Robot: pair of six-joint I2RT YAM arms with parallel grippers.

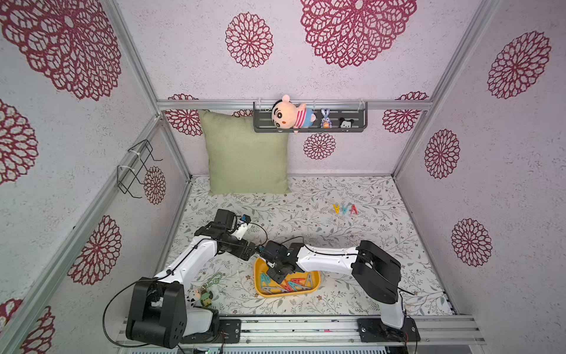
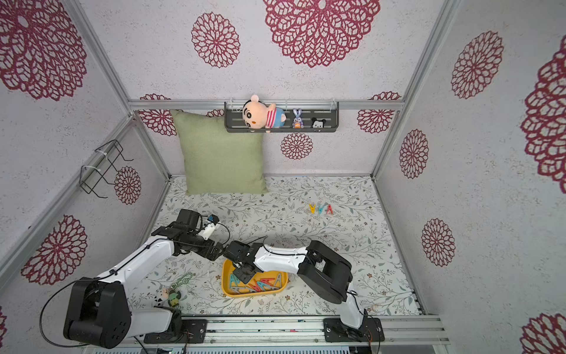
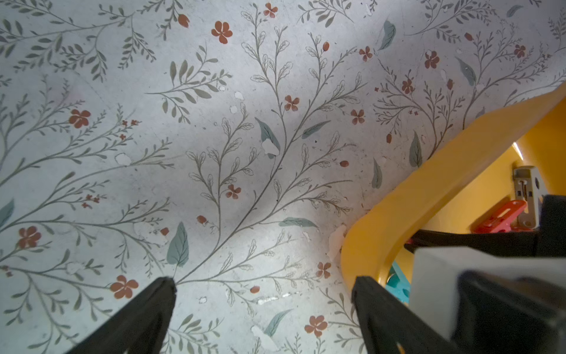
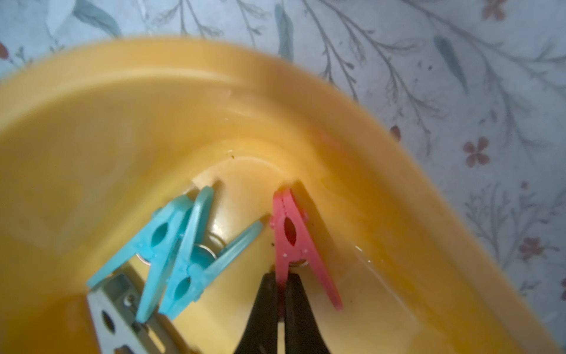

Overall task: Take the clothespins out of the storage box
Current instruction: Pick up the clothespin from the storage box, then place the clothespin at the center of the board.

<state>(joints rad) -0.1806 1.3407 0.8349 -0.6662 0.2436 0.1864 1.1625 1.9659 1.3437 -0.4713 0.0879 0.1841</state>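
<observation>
Three clothespins (image 1: 345,209) out in a row on the flowered table (image 1: 291,208), about one o'clock, well apart from the yellow box (image 1: 288,295) near six o'clock. Shown alike in both top views: the right gripper (image 1: 279,275) dipped into the box's nine o'clock end, over a loose heap (image 1: 298,283) of red, teal and grey clothespins; the left gripper (image 1: 250,252) poised just off the box's ten o'clock corner, above bare table. At eight o'clock, a keychain (image 1: 203,297), clear of the work.

From the left wrist: jaws spread wide with nothing between them but tabletop, the left gripper (image 3: 263,282) just beside the box's rounded rim (image 3: 428,196), a glimpse of the heap (image 3: 499,219) inside.

From the right wrist: the right gripper (image 4: 281,282) pinched tight on one leg of a red clothespin (image 4: 289,226), at the handle end, nose toward the box wall (image 4: 153,107). Just beside it, two teal clothespins (image 4: 171,245) crossed over each other and touching a grey clothespin (image 4: 113,312).

Probably light, stiff, smooth plastic: easy to lift, yet apt to swivel or slip when held by a single thin leg. Safer taken squarely across the flat of a leg near the spring. Best raised straight up, to spare the teal pair and avoid nudging the light box.
</observation>
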